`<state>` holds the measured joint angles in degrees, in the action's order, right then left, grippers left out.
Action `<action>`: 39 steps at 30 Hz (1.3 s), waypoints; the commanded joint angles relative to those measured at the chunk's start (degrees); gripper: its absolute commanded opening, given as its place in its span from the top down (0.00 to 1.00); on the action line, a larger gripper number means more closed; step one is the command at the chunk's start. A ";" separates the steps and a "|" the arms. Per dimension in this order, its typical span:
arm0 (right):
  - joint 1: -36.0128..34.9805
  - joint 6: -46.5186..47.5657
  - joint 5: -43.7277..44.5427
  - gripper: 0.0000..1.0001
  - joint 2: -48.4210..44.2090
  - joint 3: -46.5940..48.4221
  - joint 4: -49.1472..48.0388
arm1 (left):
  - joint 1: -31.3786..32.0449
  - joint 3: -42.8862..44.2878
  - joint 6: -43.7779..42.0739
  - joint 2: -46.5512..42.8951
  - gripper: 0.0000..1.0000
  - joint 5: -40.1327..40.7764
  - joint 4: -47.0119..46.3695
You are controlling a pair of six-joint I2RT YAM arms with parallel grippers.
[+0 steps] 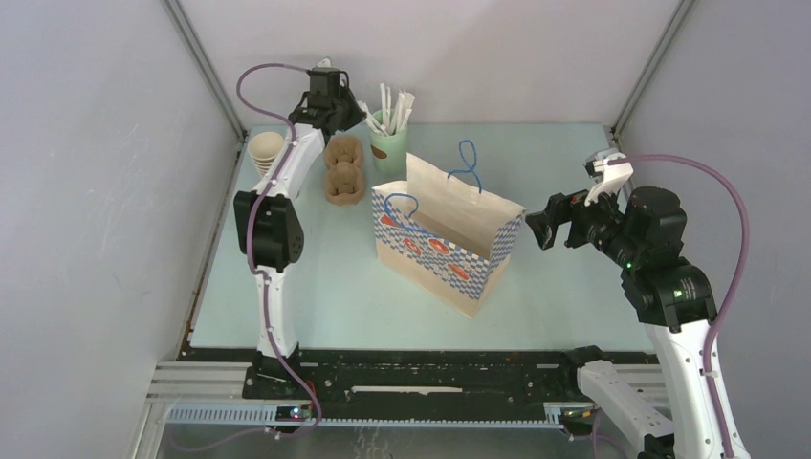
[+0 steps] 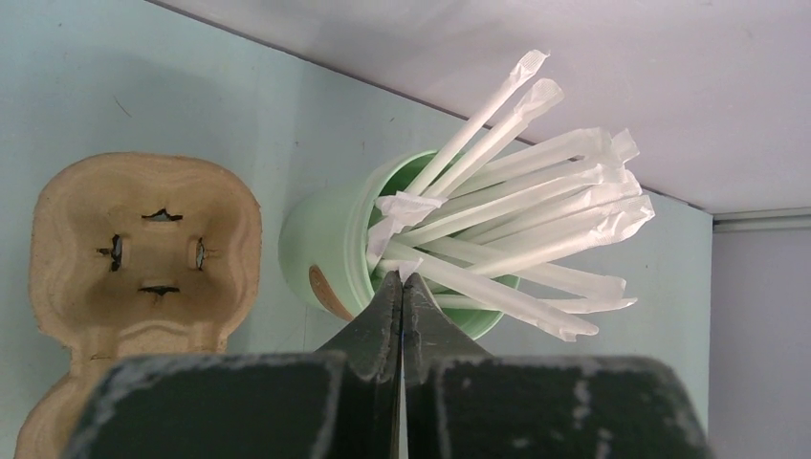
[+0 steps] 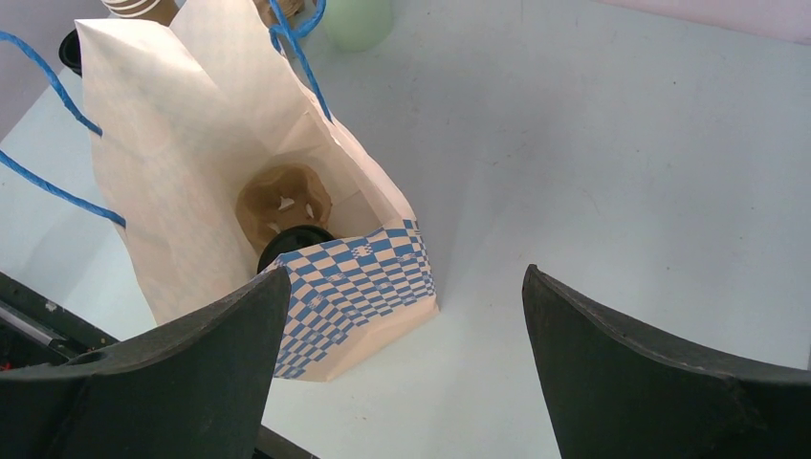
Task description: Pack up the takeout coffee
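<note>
Paper bag [image 1: 448,241] stands open mid-bench; I'm using it as the reference.

- Takeout coffee [image 3: 290,245]: inside the bag, low down. Only an arc of its black lid shows from the right wrist, sitting in a pulp carrier [image 3: 284,199] whose neighbouring well is empty. Cup body hidden by the bag wall.
- Right hand [image 3: 404,277]: fingers spread wide, holding nothing, hanging above and to the right of the bag, looking into its mouth.
- Left hand [image 2: 402,287]: fingers pressed together, well behind and left of the bag, tips at the upper ends of the wrapped straws [image 2: 516,201] in the green cup [image 2: 330,249]. I can't tell whether a wrapper is nipped.

Handling, my read: a paper cup is light if empty, top-heavy and sloshy if full. The wall dents under a hard squeeze, and the lid could pop. I'd grip mid-body below the lid rim and keep it upright. The bag is thin and floppy, so it will shift if nudged.
</note>
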<state>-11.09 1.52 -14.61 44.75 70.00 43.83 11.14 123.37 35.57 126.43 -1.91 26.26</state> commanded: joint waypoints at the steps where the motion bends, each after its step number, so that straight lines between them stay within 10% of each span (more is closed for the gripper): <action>1: -0.60 1.47 1.32 0.00 -0.71 -0.28 -1.73 | 0.51 4.72 -1.44 -4.27 1.00 0.76 -0.51; 39: -1.21 0.90 1.65 0.00 -1.10 -1.44 -2.61 | 3.98 13.10 -12.07 -6.07 1.00 10.96 4.71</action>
<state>-12.03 2.48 -12.56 44.12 68.93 43.38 14.68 132.97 25.36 124.05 7.46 31.44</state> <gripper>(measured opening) 0.994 0.004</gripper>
